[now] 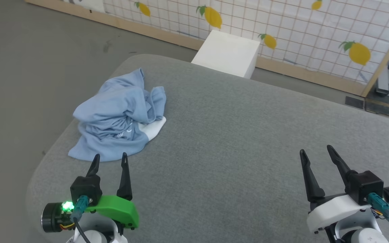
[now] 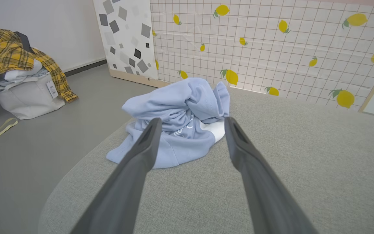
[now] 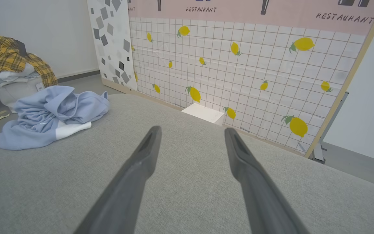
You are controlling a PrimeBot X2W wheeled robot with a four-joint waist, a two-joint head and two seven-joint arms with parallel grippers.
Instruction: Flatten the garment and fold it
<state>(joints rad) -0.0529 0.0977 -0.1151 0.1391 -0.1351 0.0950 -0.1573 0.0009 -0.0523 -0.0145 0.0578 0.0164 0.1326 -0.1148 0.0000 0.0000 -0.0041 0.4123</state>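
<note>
Crumpled light blue cotton shirt on grey cloth counter, left gripper spread apart beside it, right gripper spread apart too

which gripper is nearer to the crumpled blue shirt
Left. The left gripper is open right at the near edge of the shirt, fingers pointing at it. The right gripper, also open, is well off to the shirt's right over bare grey padding.

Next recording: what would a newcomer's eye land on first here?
A crumpled light blue shirt lies heaped near the left end of the grey table, a white part showing at its right side. The left gripper is open just short of it, the right gripper open over bare table far to the right. Behind stands a lemon-print panel.
</note>
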